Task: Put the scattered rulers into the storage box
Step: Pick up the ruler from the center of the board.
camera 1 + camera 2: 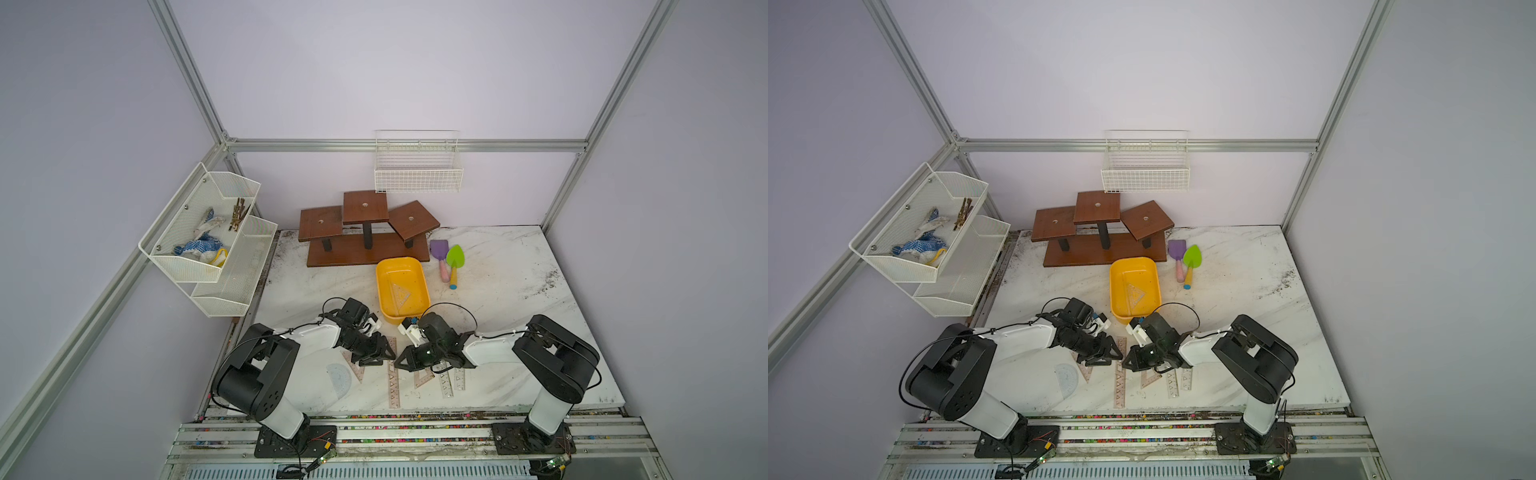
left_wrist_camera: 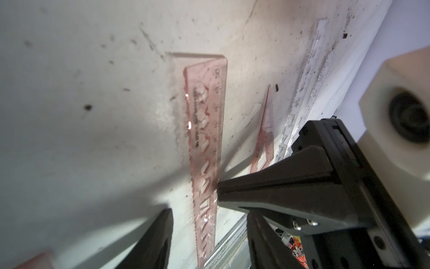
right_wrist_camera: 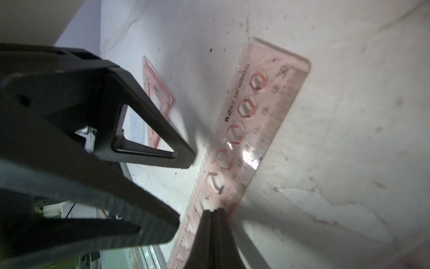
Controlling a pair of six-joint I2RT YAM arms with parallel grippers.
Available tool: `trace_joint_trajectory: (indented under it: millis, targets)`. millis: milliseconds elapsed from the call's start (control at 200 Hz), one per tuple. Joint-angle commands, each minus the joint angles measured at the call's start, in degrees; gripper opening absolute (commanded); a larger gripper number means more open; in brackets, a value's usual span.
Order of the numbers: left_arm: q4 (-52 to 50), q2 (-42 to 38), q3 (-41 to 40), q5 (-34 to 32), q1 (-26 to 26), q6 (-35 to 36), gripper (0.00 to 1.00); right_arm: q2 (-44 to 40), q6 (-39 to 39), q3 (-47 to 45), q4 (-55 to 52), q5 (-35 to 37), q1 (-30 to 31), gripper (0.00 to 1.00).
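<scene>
Clenched right gripper (image 2: 220,193) touches the long pink transparent plastic ruler (image 2: 207,139); the open left gripper (image 2: 209,223) around it should close next.

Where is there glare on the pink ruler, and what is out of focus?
Right wrist view: a bright glare patch sits on the pink ruler; the left gripper, close to the lens, is soft. Left wrist view: only small glints on that ruler, the white camera housing is blurred, a broad shadow crosses the table. In both top views: even light, no glare.
</scene>
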Motion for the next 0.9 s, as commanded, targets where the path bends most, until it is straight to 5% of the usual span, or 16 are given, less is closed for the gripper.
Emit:
trace_joint_trajectory:
  millis: [0,895]
  targets:
    - [-0.3,2.3,-0.6,-3.1,-0.2,-0.1,0.56,2.0,-1.3,-0.6,-0.5,1.5,-0.5,0.00]
    - [2.2,4.7,-0.4,-2.2,-1.2,-1.1,0.34,5.3,-1.8,-3.3,-2.1,4.5,-2.3,0.00]
